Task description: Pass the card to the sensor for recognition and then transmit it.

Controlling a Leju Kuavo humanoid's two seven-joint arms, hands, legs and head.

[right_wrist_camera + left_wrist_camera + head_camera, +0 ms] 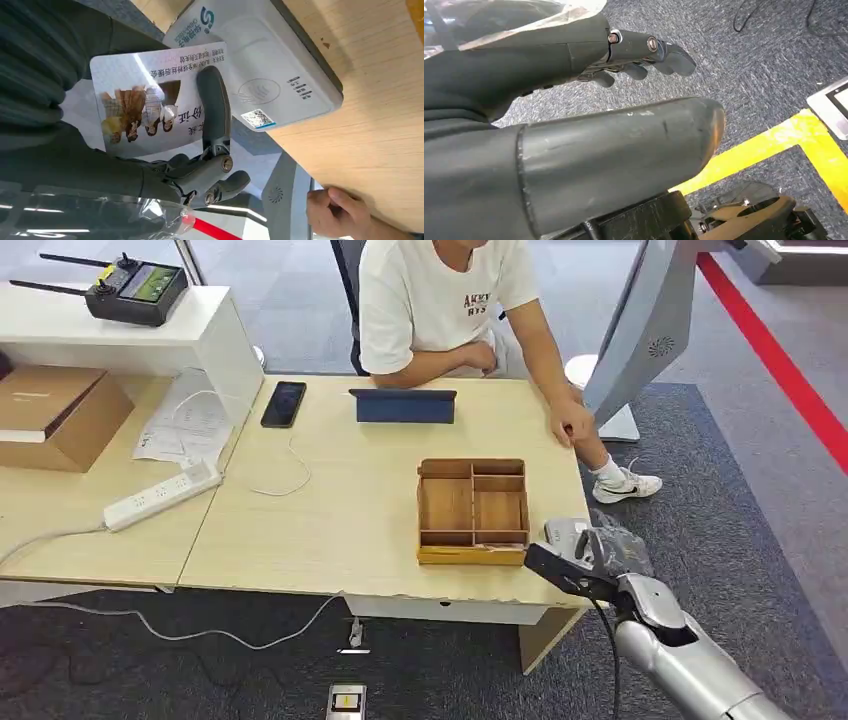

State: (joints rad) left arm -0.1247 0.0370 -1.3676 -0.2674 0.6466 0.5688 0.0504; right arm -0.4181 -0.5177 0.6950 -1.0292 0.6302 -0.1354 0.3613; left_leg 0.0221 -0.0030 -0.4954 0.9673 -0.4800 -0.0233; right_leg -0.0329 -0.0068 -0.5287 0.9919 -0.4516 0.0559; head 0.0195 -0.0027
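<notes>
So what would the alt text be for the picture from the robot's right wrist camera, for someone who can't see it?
The robot's right hand holds a white card printed with a photo of people and Chinese text, close beside a white card reader lying at the edge of a light wooden table. A person's hand rests on the same table further off.

Pale wood tabletop [350, 500], brown wooden tray [472, 510] w/ yellow front edge, white card [150, 105] w/ printed figures & dark txt, white sensor [265, 75] w/ blue logo, dk grey hand [210, 150], blue-grey speckled carpet [749, 65] w/ yellow stripe [774, 145], red floor line [780, 360]
</notes>
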